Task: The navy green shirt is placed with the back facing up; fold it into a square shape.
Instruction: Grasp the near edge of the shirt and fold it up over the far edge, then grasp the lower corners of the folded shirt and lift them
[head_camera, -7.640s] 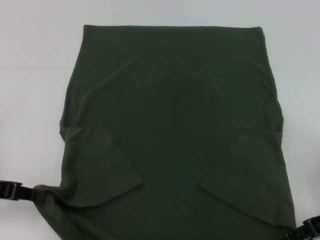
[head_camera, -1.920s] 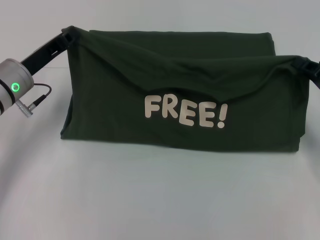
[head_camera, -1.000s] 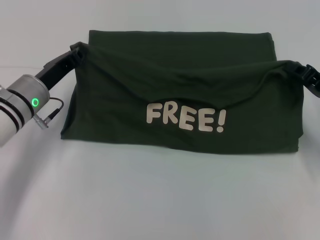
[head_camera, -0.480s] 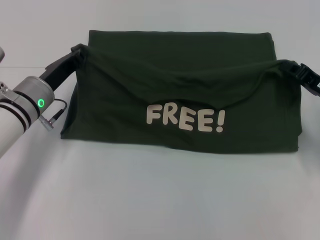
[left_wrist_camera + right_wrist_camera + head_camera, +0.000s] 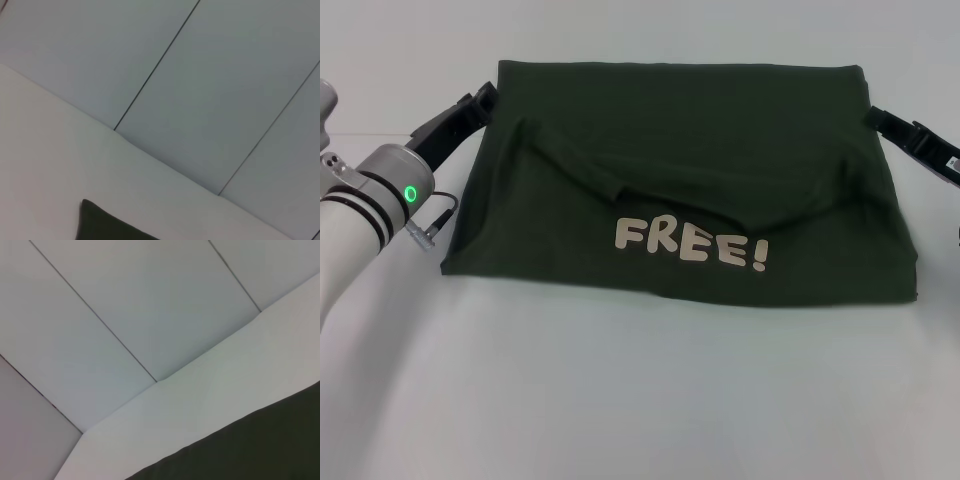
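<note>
we see the shirt [image 5: 690, 180] lying folded on the white tabletop [image 5: 640, 390], its pale "free!" lettering [image 5: 690, 243] face up on the near flap. our left gripper [image 5: 480, 100] sits at the shirt's far left corner, the cloth just beside its fingers; our right gripper [image 5: 882, 121] sits at the far right corner. we cannot tell how far either set of fingers is open, but they grip no cloth. both wrist views catch only a dark edge of shirt against the tabletop and a panelled wall [image 5: 210, 75].
</note>
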Controlling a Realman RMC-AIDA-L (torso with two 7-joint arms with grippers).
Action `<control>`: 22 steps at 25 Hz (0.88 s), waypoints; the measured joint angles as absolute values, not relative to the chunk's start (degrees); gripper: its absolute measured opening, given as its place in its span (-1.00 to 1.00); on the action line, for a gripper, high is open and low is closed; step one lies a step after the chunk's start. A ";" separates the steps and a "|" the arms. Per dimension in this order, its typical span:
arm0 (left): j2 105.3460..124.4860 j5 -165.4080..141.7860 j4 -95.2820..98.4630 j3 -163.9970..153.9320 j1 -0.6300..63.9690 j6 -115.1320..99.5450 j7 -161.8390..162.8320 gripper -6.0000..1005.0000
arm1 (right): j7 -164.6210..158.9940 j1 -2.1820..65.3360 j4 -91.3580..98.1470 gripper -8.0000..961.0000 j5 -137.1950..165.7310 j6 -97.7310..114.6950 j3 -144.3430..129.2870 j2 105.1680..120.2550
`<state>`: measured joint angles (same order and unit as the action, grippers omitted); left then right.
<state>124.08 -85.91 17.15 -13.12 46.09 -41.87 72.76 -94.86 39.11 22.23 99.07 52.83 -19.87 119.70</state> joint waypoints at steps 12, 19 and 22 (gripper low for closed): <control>122.68 -86.14 18.05 -19.89 41.43 -45.09 80.61 0.11 | -96.63 36.24 21.97 0.49 99.22 56.62 -20.00 119.01; 120.44 -100.99 28.67 -30.15 34.17 -53.12 106.14 0.61 | -99.14 32.69 22.54 0.89 100.28 63.46 -23.66 117.56; 119.41 -113.50 33.29 -29.81 33.49 -56.67 115.18 0.74 | -99.78 31.82 22.66 0.94 100.30 64.73 -26.14 116.98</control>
